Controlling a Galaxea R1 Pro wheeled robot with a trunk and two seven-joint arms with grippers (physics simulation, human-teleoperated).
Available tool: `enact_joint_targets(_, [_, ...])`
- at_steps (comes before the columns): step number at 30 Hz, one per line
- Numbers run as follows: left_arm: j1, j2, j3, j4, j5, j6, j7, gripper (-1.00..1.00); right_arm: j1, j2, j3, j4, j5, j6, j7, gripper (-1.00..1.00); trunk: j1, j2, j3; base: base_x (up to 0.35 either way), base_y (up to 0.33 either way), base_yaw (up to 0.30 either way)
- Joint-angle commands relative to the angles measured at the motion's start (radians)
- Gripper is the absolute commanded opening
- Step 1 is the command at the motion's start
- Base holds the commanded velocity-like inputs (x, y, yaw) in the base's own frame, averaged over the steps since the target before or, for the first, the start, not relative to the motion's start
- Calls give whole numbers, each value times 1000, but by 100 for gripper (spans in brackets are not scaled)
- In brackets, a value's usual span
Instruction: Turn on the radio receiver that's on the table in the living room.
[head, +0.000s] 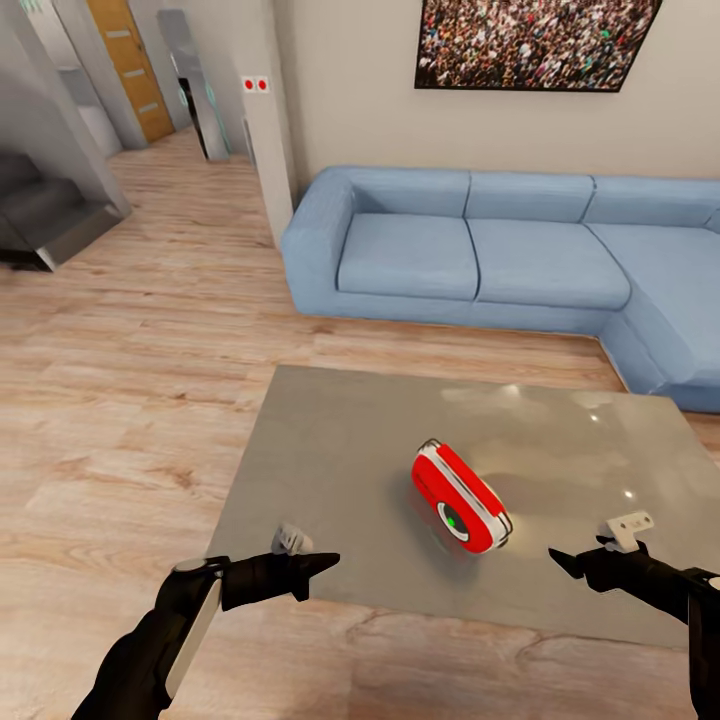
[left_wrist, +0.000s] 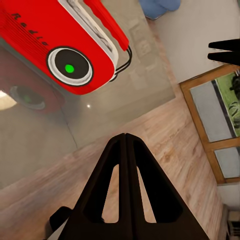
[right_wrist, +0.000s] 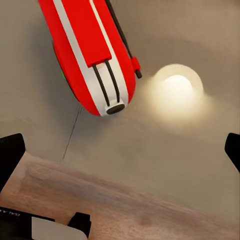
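Observation:
The red radio receiver (head: 460, 498) lies on the grey glossy table (head: 340, 470), a little right of its middle, its round dark dial with a green light turned toward me. In the left wrist view the radio (left_wrist: 75, 45) is ahead of my left gripper (left_wrist: 125, 137), whose fingers are shut together on nothing. That gripper (head: 328, 562) hovers at the table's near edge, left of the radio. My right gripper (head: 556, 560) hangs at the near edge to the radio's right. Its fingers stand wide open (right_wrist: 121, 155), with the radio's end (right_wrist: 95, 55) beyond them.
A blue L-shaped sofa (head: 480, 250) runs behind and to the right of the table, under a framed crowd picture (head: 530, 40). Light wood floor (head: 130, 400) spreads to the left toward a pillar (head: 265, 150), dark steps (head: 40, 210) and a wooden door (head: 130, 60).

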Motion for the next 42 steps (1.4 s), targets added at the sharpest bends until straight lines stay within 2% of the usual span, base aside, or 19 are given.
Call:
enact_joint_targets(1, [0,0,0,0,0,0,0,-100,0,0,0,0,0,0,0,100,0,0,2,0,0,166])
enact_joint_targets(11, [0,0,0,-1,0,-1,0,-100,0,-1,-1,1,-2,0,0,100,0,0,9,0,0,59])
enact_joint_targets(18, [0,0,0,0,0,-1,0,-100,0,2,-60,-1,-6,0,0,100,0,0,19,0,0,1])
enact_joint_targets(27, [0,0,0,2,-2,-1,1,-100,0,1,-74,0,-5,-1,-1,100,0,0,32,0,0,0])
enact_joint_targets(30, [0,0,-9,26,-8,-7,13,-100,0,-1,-104,7,2,-1,1,100,0,0,33,0,0,0])
enact_joint_targets(32, [0,5,-11,67,-10,-10,30,-100,0,-3,-155,13,21,-1,2,100,0,0,33,0,0,0])
enact_joint_targets(33, [0,16,-12,105,-12,-10,38,-100,0,-3,-199,15,57,-7,4,100,0,0,34,0,0,0])
enact_joint_targets(34, [0,46,-14,166,-11,-12,44,-100,0,1,-251,20,126,-36,8,100,0,0,34,0,0,0])
enact_joint_targets(36, [1,77,-15,258,-11,-22,46,-100,1,5,-330,43,198,-98,24,100,0,0,34,0,0,0])
enact_joint_targets(37, [1,91,-16,390,-12,-52,50,-100,10,7,-451,82,251,-197,52,100,0,0,34,0,0,0])
enact_joint_targets(38, [1,96,-17,549,-14,-114,63,-100,20,7,-590,145,302,-329,74,100,0,0,34,0,0,0])
enact_joint_targets(39, [1,97,-17,710,-16,-197,91,-100,23,6,-717,220,372,-457,83,100,0,0,34,0,0,0])
enact_joint_targets(40, [2,97,-17,859,-16,-290,137,-100,25,1,-831,297,468,-558,83,100,0,0,34,0,0,0])
enact_joint_targets(41, [2,96,-17,956,-17,-352,176,-100,26,-2,-915,351,542,-613,81,100,0,0,34,0,0,0])
enact_joint_targets(42, [2,96,-17,985,-16,-369,189,-100,26,-3,-940,368,564,-630,81,100,0,0,34,0,0,0])
